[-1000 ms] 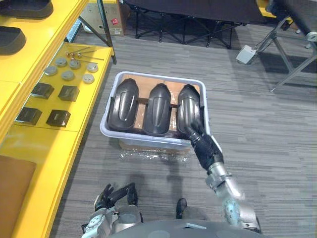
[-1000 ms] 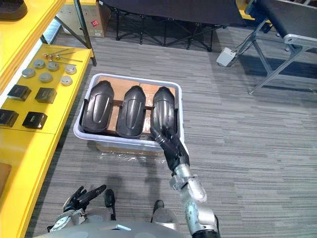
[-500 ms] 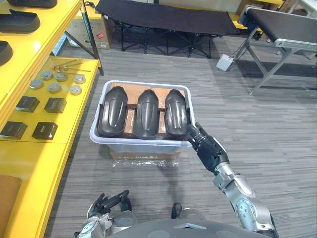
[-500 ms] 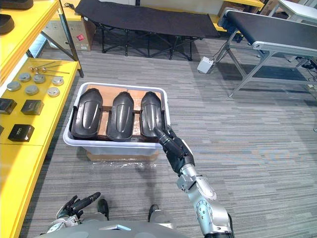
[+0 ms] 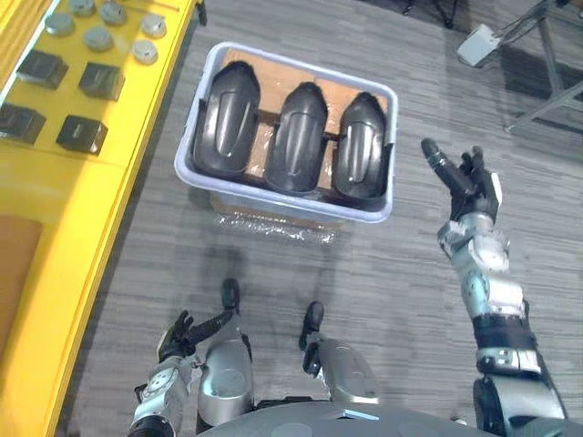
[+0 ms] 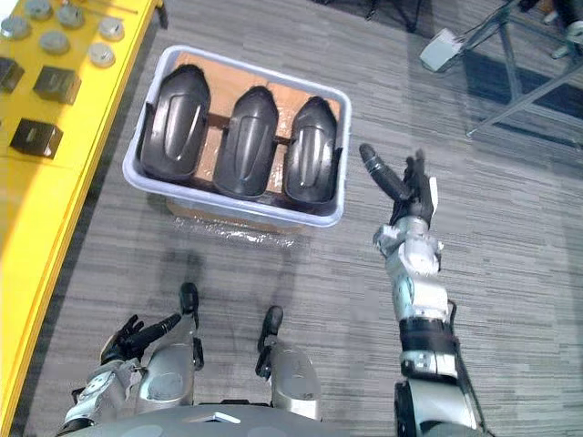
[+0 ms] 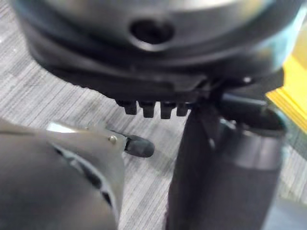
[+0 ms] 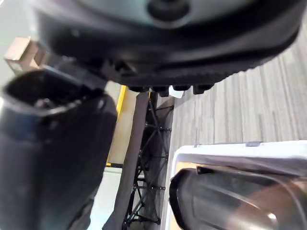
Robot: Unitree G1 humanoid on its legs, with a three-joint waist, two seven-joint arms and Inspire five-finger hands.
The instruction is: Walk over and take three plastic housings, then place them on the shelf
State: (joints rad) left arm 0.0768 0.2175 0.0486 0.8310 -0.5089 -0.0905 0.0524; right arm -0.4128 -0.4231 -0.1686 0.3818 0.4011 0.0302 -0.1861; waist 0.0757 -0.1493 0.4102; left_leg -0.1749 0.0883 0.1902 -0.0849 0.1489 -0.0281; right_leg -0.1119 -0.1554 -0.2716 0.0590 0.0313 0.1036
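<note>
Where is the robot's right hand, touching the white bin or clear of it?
Apart. The left eye view shows the right hand open beside the white bin, with grey floor visible between them.

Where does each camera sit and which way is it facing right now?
Left eye: head, looking down at bin of housings, shelf left of it; right robot hand open beside bin, left robot hand low.
Right eye: same scene, offset sideways.
Left wrist: along left robot hand, onto floor.
Right wrist: along right robot hand; shares bin and a housing with the eyes.
</note>
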